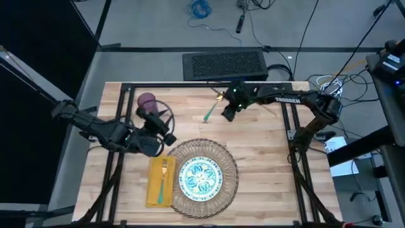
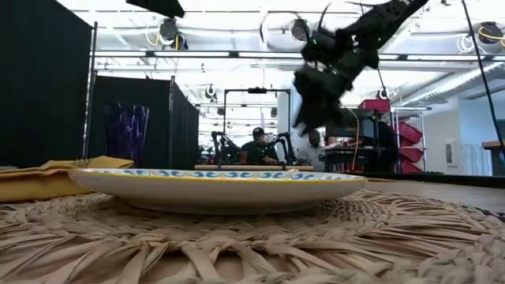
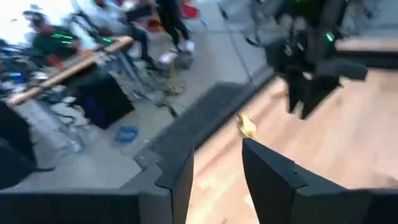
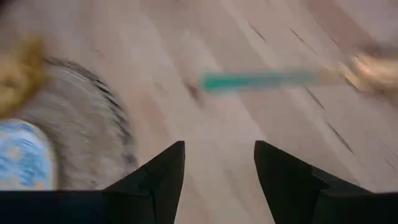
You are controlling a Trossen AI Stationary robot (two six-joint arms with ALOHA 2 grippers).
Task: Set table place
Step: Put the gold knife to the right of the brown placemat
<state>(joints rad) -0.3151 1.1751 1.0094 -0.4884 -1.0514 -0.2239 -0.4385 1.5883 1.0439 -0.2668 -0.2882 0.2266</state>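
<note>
Plank table (image 1: 266,158), spoon (image 1: 212,109) lying just beside the right gripper (image 1: 228,114), fingers apart, empty

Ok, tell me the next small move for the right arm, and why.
Probably lower the right gripper onto the spoon and close on its teal handle. The gripper is open and empty, hovering beside the spoon, which lies apart on the table. The fork already rests on the napkin beside the plate.
</note>
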